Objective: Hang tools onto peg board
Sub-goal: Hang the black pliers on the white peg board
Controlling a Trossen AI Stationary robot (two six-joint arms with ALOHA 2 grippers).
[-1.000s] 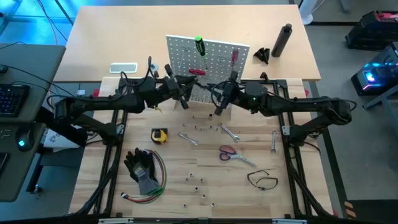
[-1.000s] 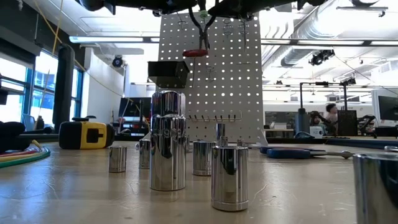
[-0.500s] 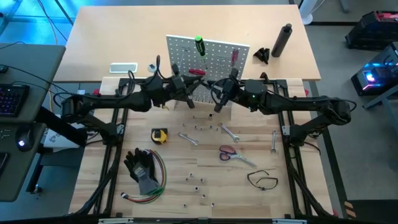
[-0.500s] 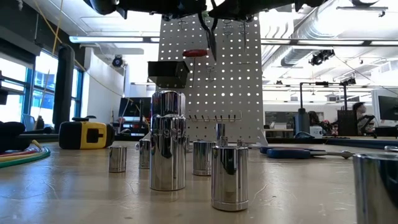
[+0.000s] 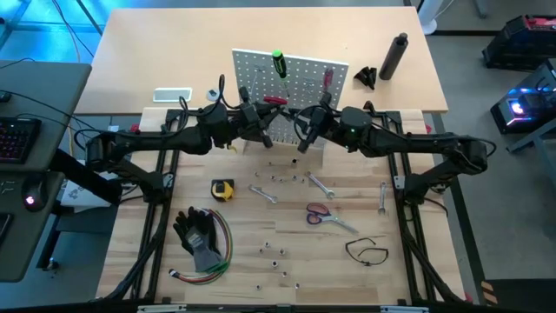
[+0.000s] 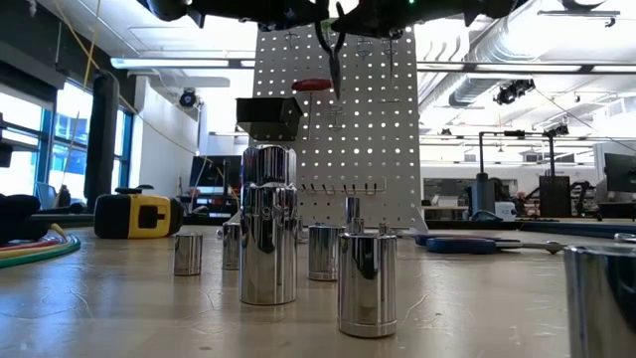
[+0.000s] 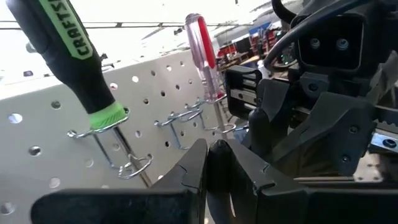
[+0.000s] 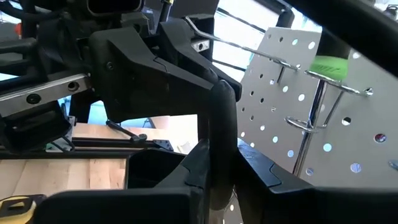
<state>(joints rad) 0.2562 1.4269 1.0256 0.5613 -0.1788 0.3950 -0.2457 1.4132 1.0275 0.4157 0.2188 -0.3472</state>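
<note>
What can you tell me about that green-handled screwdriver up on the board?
The green-handled screwdriver has a black grip with green lettering and a bright green collar, above a thin metal shaft. It looks like plastic over steel. It hangs upright, handle up, in a wire hook holder on the white peg board, near the board's top. Nothing else touches it; both robot hands are below it.

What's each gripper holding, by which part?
The left gripper and right gripper each pinch a slim dark piece between their fingers; what it is, and which part, cannot be told.
</note>
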